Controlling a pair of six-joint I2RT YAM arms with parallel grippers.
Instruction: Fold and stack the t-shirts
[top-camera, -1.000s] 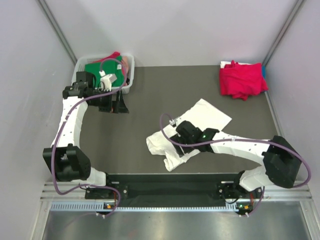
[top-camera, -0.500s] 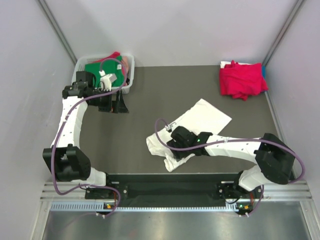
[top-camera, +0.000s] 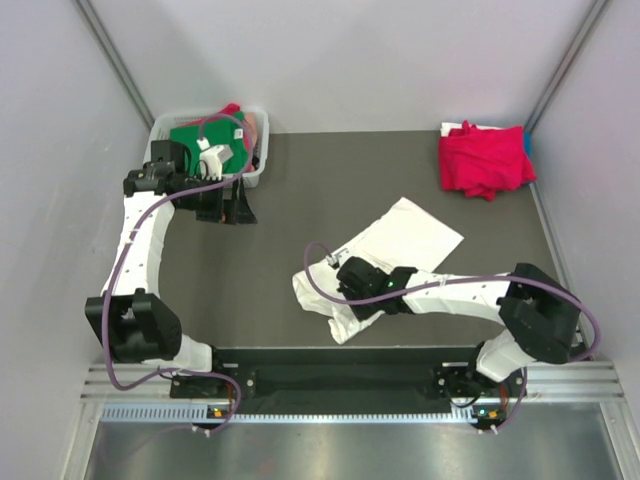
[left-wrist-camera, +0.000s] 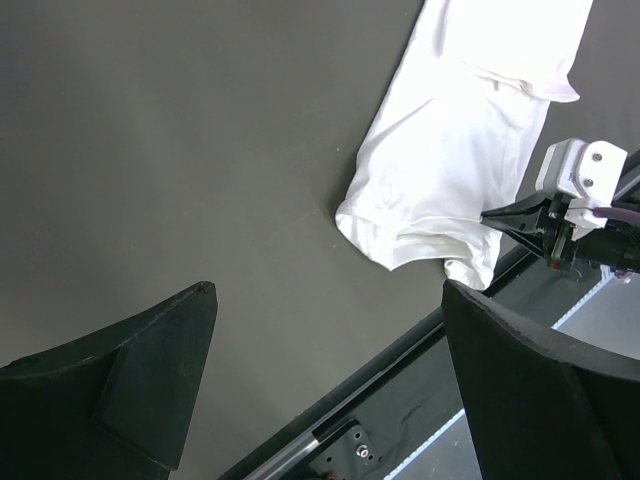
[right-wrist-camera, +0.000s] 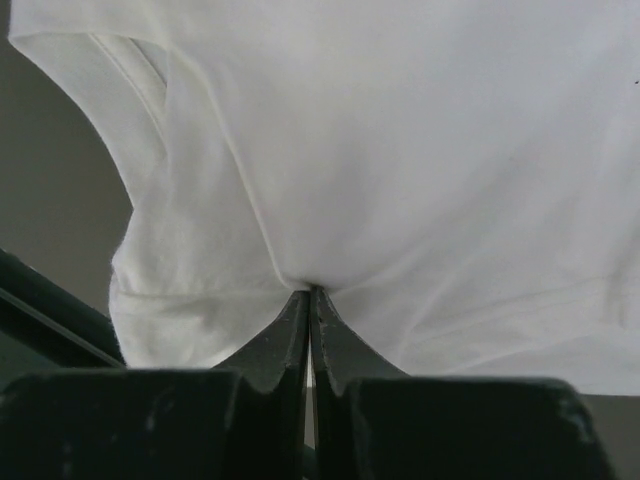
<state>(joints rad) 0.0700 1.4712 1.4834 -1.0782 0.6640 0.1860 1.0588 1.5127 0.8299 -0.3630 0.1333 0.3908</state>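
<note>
Dark tabletop (top-camera: 300, 190). White t-shirt (top-camera: 412, 232) lies rumpled near its front centre, 1 sleeve toward the near edge. Crimson t-shirts (top-camera: 485, 160) are heaped far right, and a green t-shirt (top-camera: 190, 135) sits in the basket (top-camera: 258, 172). The cloth looks light, limp and thin, likely to drag and bunch; hem or shoulder seam seems the best hold. Right pincer (right-wrist-camera: 311, 300) is clenched on a pucker of white cloth. Left pincer (left-wrist-camera: 325, 300) is released and holds nothing.

text: nothing readable in any view
white t-shirt (top-camera: 410, 235): plain cloth, no print or tag lettering to make out
brands / numbers / signs: none legible, top view too small to tell anyway
</note>
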